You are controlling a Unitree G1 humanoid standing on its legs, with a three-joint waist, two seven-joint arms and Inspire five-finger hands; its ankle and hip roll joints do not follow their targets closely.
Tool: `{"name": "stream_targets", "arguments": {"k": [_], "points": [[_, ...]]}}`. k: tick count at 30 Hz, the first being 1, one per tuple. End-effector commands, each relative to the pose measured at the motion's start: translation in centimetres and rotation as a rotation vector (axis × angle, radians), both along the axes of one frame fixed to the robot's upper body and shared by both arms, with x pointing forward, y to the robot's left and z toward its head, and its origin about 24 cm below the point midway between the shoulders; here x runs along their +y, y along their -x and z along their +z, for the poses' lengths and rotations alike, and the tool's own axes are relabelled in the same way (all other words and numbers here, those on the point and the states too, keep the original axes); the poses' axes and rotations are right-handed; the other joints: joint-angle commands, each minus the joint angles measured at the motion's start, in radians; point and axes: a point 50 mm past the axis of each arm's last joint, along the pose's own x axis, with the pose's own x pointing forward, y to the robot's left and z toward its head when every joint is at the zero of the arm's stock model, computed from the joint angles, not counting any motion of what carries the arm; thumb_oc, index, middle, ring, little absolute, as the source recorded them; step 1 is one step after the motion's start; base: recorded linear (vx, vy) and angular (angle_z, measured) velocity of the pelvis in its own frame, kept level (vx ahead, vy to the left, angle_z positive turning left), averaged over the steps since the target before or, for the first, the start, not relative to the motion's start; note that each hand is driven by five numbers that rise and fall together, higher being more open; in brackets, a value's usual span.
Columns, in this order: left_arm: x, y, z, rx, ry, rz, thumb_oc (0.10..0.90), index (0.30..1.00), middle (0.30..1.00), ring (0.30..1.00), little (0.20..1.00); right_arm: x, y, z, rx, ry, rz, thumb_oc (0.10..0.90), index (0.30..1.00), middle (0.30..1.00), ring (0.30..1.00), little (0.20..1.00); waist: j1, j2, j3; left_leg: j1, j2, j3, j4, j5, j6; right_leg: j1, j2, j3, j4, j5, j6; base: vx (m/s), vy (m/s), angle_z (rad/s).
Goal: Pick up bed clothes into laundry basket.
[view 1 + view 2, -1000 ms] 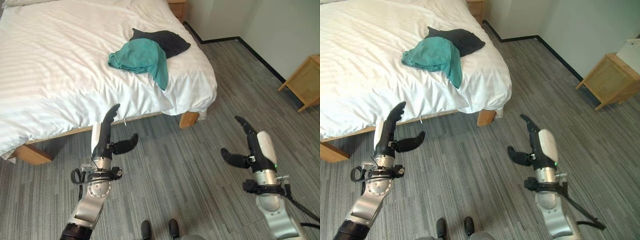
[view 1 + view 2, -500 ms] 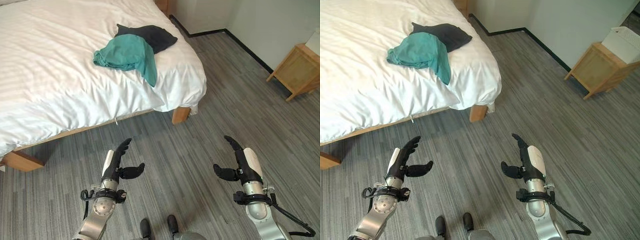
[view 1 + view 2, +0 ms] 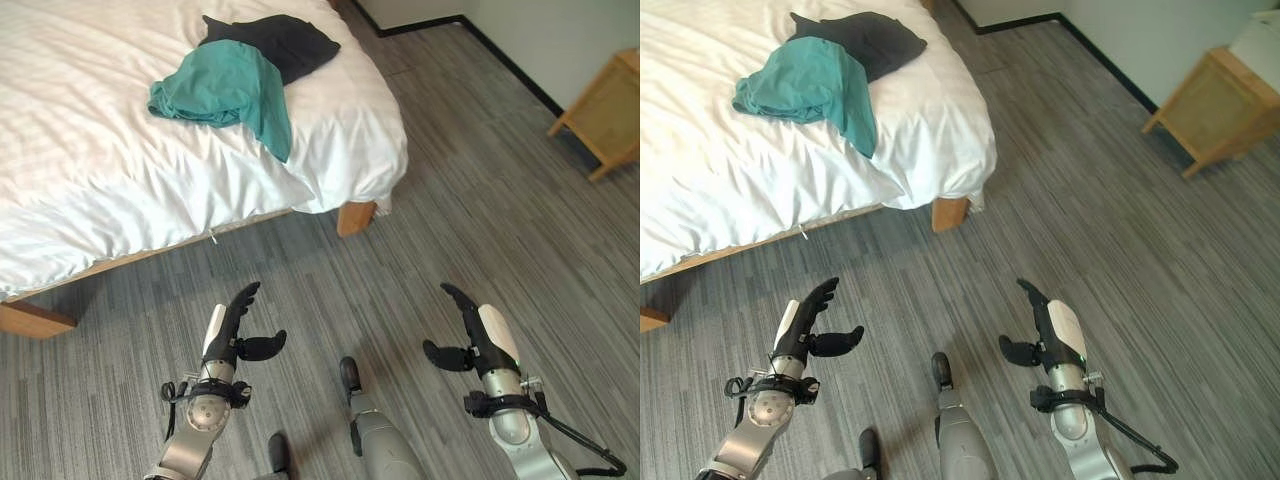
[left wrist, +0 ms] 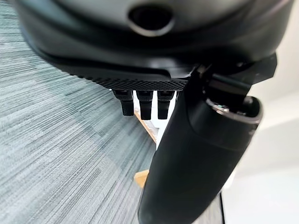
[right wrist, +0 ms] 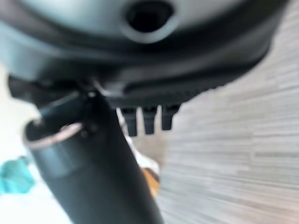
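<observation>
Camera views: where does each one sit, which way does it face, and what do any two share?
Left eye view: on the head, looking down at the bed, teal garment, dark garment; both open hands low over the floor.
Right eye view: same scene, shifted slightly.
Left wrist view: along the left hand toward the bed's leg.
Right wrist view: along the right hand; teal garment at its edge.
Shared: eye views both show the wooden cabinet.

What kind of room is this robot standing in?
Most likely a bedroom: a wooden-framed bed with white striped bedding, a teal garment and a dark garment lying on it, and a small wooden side table.
</observation>
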Motion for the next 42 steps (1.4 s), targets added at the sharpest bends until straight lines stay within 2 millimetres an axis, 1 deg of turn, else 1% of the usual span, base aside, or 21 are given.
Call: {"name": "stream_targets", "arguments": {"k": [1,2,3,4,5,6,9,11,12,13,14,17,22,25,27,28,30,31,34,37,42], "points": [[-0.9,-1.7,3.7,-0.220,0.018,-0.056,0.800,0.900,0.900,0.900,0.900,-1.8,-1.4,4.4,-0.188,0.082,0.023,0.800,0.900,0.900,0.900,0.900,-0.058,0.044,-0.048,0.185,0.025,0.008,0.184,-0.043,-0.031,0.010,0.027,0.034,-0.038,0.043,-0.010,0.43,-0.430,0.25],[-1.2,-1.8,3.6,-0.211,0.047,-0.056,0.800,0.900,0.900,0.900,0.900,-2.0,-1.6,4.5,-0.184,0.095,0.031,0.800,0.900,0.900,0.900,0.900,-0.048,0.055,-0.039,0.119,0.041,0.008,0.337,0.056,-0.039,0.056,0.034,0.036,-0.041,0.022,-0.032,0.19,-0.265,0.32],[-1.2,-1.8,3.6,-0.212,0.047,-0.056,0.800,0.900,0.900,0.900,0.900,-2.0,-1.7,4.5,-0.186,0.095,0.031,0.800,0.900,0.900,0.900,0.900,-0.052,0.051,-0.041,0.111,0.037,0.003,0.339,0.061,-0.041,0.052,0.029,0.035,-0.041,0.026,-0.034,0.16,-0.254,0.49],[-1.4,-1.9,3.8,-0.214,0.062,-0.068,0.800,0.900,0.900,0.900,0.900,-2.3,-1.9,4.9,-0.195,0.109,0.025,0.800,0.900,0.900,0.900,0.900,-0.038,0.033,-0.022,0.022,0.030,-0.010,0.508,0.133,-0.038,0.089,0.012,0.040,-0.040,0.013,-0.060,0.15,-0.468,0.26],[-1.5,-2.1,4.2,-0.234,0.070,-0.077,0.800,0.900,0.900,0.900,0.900,-2.9,-2.3,5.4,-0.215,0.131,0.003,0.800,0.900,0.900,0.900,0.900,-0.014,-0.017,0.003,-0.101,0.033,0.032,0.714,0.155,-0.027,0.156,-0.018,0.059,-0.052,-0.008,-0.097,0.27,-0.528,-0.15],[-1.4,-2.2,4.3,-0.238,0.063,-0.077,0.800,0.900,0.900,0.900,0.900,-3.2,-2.3,5.6,-0.214,0.147,-0.009,0.800,0.900,0.900,0.900,0.900,-0.002,-0.025,0.005,-0.136,0.048,0.064,0.744,0.139,-0.028,0.188,-0.024,0.067,-0.057,-0.029,-0.103,0.34,-0.449,-0.42],[-1.5,-2.2,4.2,-0.233,0.070,-0.079,0.800,0.900,0.900,0.900,0.900,-3.9,-2.4,5.8,-0.209,0.193,-0.028,0.800,0.900,0.900,0.900,0.900,0.022,-0.036,0.005,-0.205,0.048,0.116,0.706,0.109,-0.032,0.242,-0.041,0.078,-0.065,-0.062,-0.109,0.28,-0.093,-0.37],[-1.4,-1.6,3.4,-0.209,0.078,-0.063,0.800,0.900,0.900,0.900,0.900,-4.3,-2.6,6.5,-0.227,0.237,-0.038,0.800,0.900,0.900,0.900,0.900,0.055,-0.016,0.000,-0.262,0.001,0.166,0.465,0.101,-0.020,0.312,-0.046,0.088,-0.073,-0.108,-0.096,0.48,-0.014,-0.25],[-1.4,-1.6,3.4,-0.208,0.078,-0.063,0.800,0.900,0.900,0.900,0.900,-4.3,-2.6,6.5,-0.227,0.237,-0.038,0.800,0.900,0.900,0.900,0.900,0.056,-0.018,-0.001,-0.259,-0.001,0.168,0.460,0.104,-0.020,0.312,-0.048,0.090,-0.073,-0.108,-0.096,0.44,0.079,-0.16],[-1.3,-1.2,2.9,-0.190,0.086,-0.042,0.800,0.900,0.900,0.900,0.900,-4.2,-2.7,6.4,-0.229,0.234,-0.044,0.800,0.900,0.900,0.900,0.900,0.081,0.023,-0.011,-0.283,-0.022,0.170,0.253,0.133,-0.019,0.348,-0.019,0.092,-0.079,-0.136,-0.087,0.48,0.072,-0.25],[-1.4,-1.0,2.6,-0.177,0.096,-0.027,0.800,0.900,0.900,0.900,0.900,-4.3,-2.7,6.4,-0.231,0.241,-0.055,0.800,0.900,0.900,0.900,0.900,0.096,0.034,-0.014,-0.282,-0.029,0.174,0.153,0.180,-0.021,0.383,-0.017,0.093,-0.082,-0.156,-0.085,0.60,0.074,-0.65],[-1.7,-1.1,2.5,-0.178,0.106,-0.013,0.800,0.900,0.900,0.900,0.900,-4.7,-2.5,6.4,-0.244,0.259,-0.094,0.800,0.900,0.900,0.900,0.900,0.101,0.036,-0.019,-0.291,-0.027,0.232,0.024,0.218,-0.029,0.459,-0.027,0.082,-0.082,-0.205,-0.080,0.32,0.006,-0.29],[-1.7,-0.4,2.0,-0.168,0.106,0.013,0.800,0.900,0.900,0.900,0.900,-4.6,-2.1,7.9,-0.334,0.331,-0.115,0.800,0.900,0.900,0.900,0.900,0.099,0.039,-0.044,-0.241,0.033,0.377,0.061,0.245,-0.018,0.529,-0.034,0.072,-0.047,-0.257,-0.070,0.30,0.054,0.05],[-2.1,0.1,1.3,-0.139,0.119,0.016,0.800,0.900,0.900,0.900,0.900,-4.6,-1.7,8.5,-0.360,0.379,-0.122,0.800,0.900,0.900,0.900,0.900,0.105,0.029,-0.067,-0.208,0.031,0.390,0.046,0.246,-0.007,0.547,-0.059,0.058,-0.014,-0.275,-0.053,0.32,0.072,0.06],[-2.2,0.4,0.8,-0.104,0.107,0.007,0.800,0.900,0.900,0.900,0.900,-4.9,-1.3,9.2,-0.392,0.458,-0.149,0.800,0.900,0.900,0.900,0.900,0.103,0.008,-0.093,-0.152,-0.005,0.399,0.011,0.194,0.021,0.508,-0.103,0.020,0.145,-0.257,0.004,0.29,0.101,-0.09],[-2.2,0.3,0.8,-0.104,0.106,0.007,0.800,0.900,0.900,0.900,0.900,-4.8,-1.3,9.2,-0.393,0.458,-0.149,0.800,0.900,0.900,0.900,0.900,0.107,0.011,-0.095,-0.156,0.001,0.403,0.009,0.200,0.022,0.499,-0.098,0.025,0.149,-0.253,0.004,0.14,0.074,0.16],[-1.9,0.1,0.6,-0.089,0.053,0.000,0.800,0.900,0.900,0.900,0.900,-4.8,-1.3,10.4,-0.468,0.518,-0.175,0.800,0.900,0.900,0.900,0.900,0.067,0.009,-0.054,-0.116,-0.004,0.346,-0.005,0.176,0.039,0.336,-0.053,0.102,0.400,-0.133,0.046,0.06,-0.008,0.72],[-1.7,-0.1,0.7,-0.096,0.037,0.009,0.800,0.900,0.900,0.900,0.900,-4.7,-1.4,11.0,-0.504,0.536,-0.182,0.800,0.900,0.900,0.900,0.900,0.055,0.020,-0.046,-0.113,0.004,0.328,-0.005,0.165,0.038,0.274,-0.028,0.129,0.446,-0.154,0.041,0.03,-0.059,0.99],[-1.4,-0.4,0.7,-0.103,0.034,0.013,0.800,0.900,0.900,0.900,0.900,-3.5,-1.9,12.9,-0.629,0.528,-0.165,0.800,0.900,0.900,0.900,0.900,0.033,0.028,-0.034,-0.102,-0.012,0.268,-0.005,0.145,0.033,0.217,0.009,0.176,0.291,-0.230,-0.007,0.09,-0.073,0.61],[-0.9,0.1,0.4,-0.089,0.018,0.034,0.800,0.900,0.900,0.900,0.900,-2.4,-2.5,13.3,-0.669,0.515,-0.137,0.800,0.900,0.900,0.900,0.900,0.031,0.014,-0.034,-0.095,-0.039,0.221,-0.005,0.131,0.030,0.250,-0.010,0.195,0.123,-0.218,-0.009,0.03,-0.093,0.65],[-0.1,1.3,-0.9,-0.028,0.057,0.064,0.800,0.900,0.900,0.900,0.900,1.0,-4.7,16.9,-0.839,0.553,0.024,0.800,0.900,0.900,0.900,0.900,0.094,0.003,-0.089,-0.080,-0.035,0.204,-0.004,0.118,0.030,0.322,-0.048,0.165,-0.008,-0.173,-0.020,0.06,-0.122,0.43]]}}
